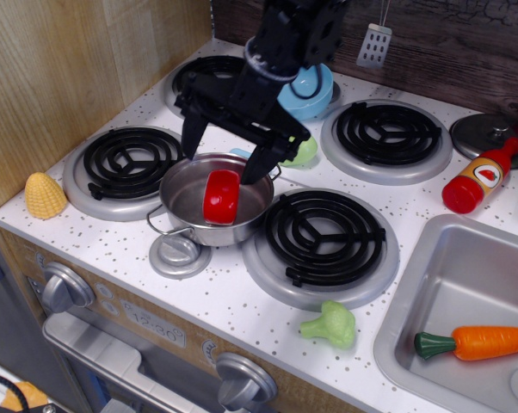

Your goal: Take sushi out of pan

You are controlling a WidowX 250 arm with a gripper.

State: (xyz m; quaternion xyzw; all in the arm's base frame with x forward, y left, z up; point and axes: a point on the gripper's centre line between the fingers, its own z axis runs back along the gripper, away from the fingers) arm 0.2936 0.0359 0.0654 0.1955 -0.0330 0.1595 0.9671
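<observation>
The sushi (221, 197), a glossy red rounded piece, stands on edge inside the pan (186, 196), a shiny steel pot with loop handles between the two front burners. My black gripper (222, 158) hangs open just above the pan's far rim. One fingertip (189, 147) is at the left and the other at the right, straddling the space above the sushi. It holds nothing.
A light blue bowl (317, 89) sits behind the arm. A pale green toy (302, 152) lies by the pan. A yellow corn (45, 195) is at far left, a green broccoli (330, 325) at front, a ketchup bottle (481, 176) at right, and a carrot (478, 342) in the sink (431, 301).
</observation>
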